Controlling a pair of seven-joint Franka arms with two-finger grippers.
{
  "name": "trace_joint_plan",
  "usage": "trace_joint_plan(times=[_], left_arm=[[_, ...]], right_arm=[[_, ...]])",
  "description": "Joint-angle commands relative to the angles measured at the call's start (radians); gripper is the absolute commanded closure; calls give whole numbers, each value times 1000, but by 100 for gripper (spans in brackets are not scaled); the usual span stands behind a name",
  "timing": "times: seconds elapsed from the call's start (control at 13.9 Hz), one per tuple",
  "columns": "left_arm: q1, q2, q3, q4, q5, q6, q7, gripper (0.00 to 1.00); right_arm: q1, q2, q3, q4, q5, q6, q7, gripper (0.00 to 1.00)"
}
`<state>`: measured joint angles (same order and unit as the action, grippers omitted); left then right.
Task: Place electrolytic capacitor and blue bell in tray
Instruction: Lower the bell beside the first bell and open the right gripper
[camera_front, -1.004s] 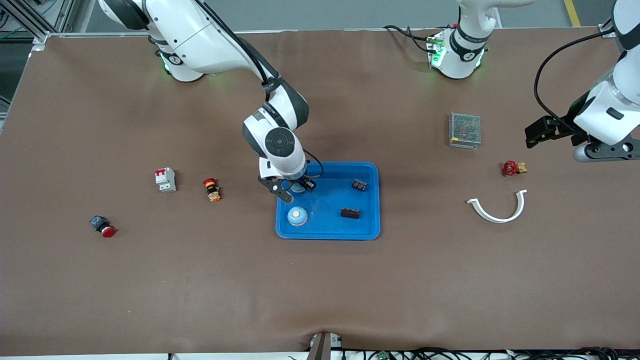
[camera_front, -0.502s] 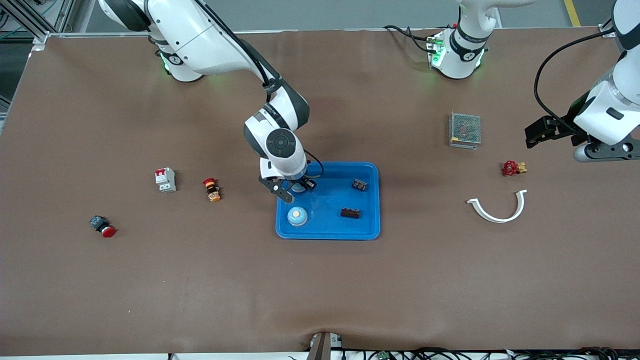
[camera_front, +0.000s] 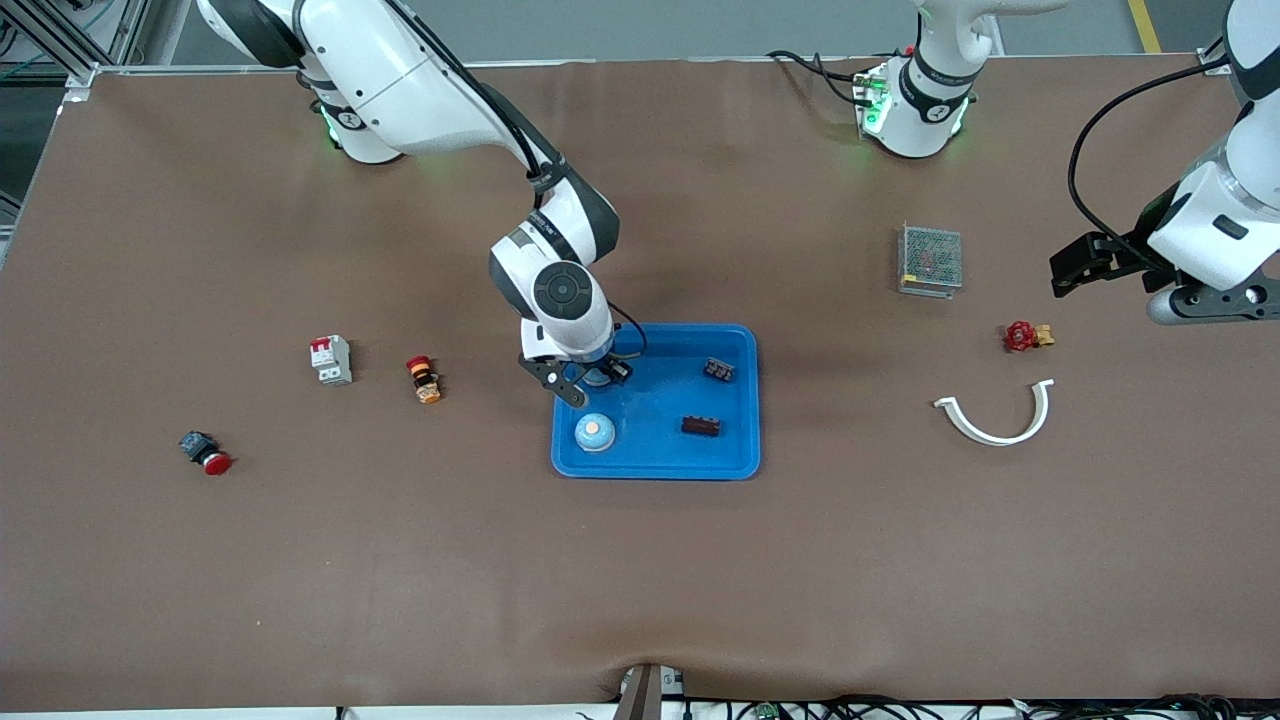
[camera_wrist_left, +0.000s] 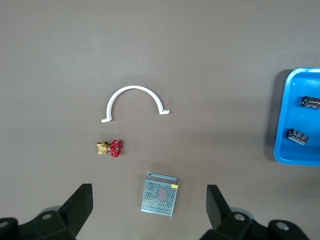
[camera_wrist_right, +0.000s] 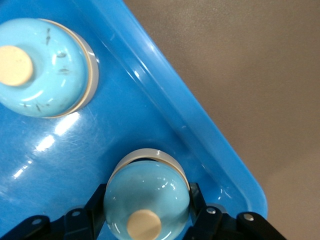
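Right wrist view: my right gripper (camera_wrist_right: 146, 215) clenches a blue bell (camera_wrist_right: 146, 201) low over the tray (camera_wrist_right: 200, 130) corner, ready to set down; my left gripper (camera_wrist_left: 150, 212) waits, fingers spread.

Bright, even overhead light; tray (camera_wrist_right: 165, 120) glare.

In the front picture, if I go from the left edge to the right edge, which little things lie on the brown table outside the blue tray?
Red push button → white circuit breaker → orange-and-red button → grey mesh box → white curved clip → red-handled brass valve.

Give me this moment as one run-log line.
right gripper: shut on blue bell, low in tray | second bell: in tray | left gripper: open, waiting
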<state>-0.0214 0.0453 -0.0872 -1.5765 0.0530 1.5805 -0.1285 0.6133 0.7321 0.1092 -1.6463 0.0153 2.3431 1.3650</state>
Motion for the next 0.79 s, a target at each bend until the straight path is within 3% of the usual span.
trace_joint_plan(times=[0.0, 0.72], left_arm=[[-5, -13, 3, -4, 16, 9, -3, 0], [-5, -35, 1, 1, 14, 4, 0, 0]], right_arm=[[6, 24, -5, 45, 9, -5, 11, 100], [6, 41, -5, 54, 8, -4, 13, 100]])
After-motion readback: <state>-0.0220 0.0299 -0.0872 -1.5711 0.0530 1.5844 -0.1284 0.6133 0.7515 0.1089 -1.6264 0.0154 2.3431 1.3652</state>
